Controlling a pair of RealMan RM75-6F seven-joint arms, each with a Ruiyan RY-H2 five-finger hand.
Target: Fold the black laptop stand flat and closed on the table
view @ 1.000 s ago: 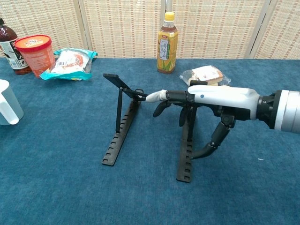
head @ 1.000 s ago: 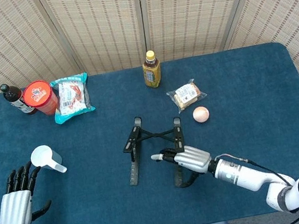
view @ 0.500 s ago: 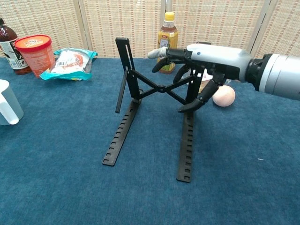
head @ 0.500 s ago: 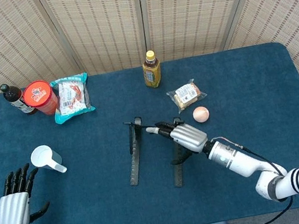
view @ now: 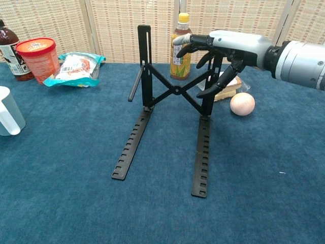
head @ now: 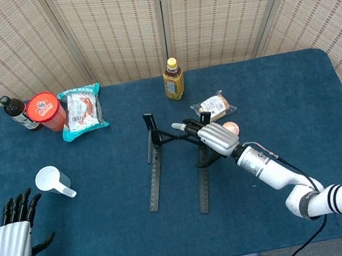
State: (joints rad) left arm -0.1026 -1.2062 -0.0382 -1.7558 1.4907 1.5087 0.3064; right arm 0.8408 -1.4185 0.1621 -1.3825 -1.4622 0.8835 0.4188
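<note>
The black laptop stand (head: 153, 174) sits mid-table on two notched base rails. Its two upper arms stand nearly upright, joined by a cross brace (view: 175, 91). My right hand (head: 215, 136) is at the top of the stand's right upper arm, fingers curled around the bar in the chest view (view: 223, 47). My left hand (head: 15, 236) hovers at the near left corner of the table, fingers spread, holding nothing; the chest view does not show it.
A tea bottle (view: 181, 46) stands behind the stand. A peach ball (view: 242, 103) and a wrapped sandwich (head: 212, 107) lie right of it. At the left are a white cup (head: 53, 180), a snack bag (head: 82, 110), a red tub (head: 45, 111) and a dark bottle (head: 17, 112).
My right hand has swung the stand's upper arms from a low tilt up to nearly vertical, moving toward the far side. The left hand drifted slightly nearer.
</note>
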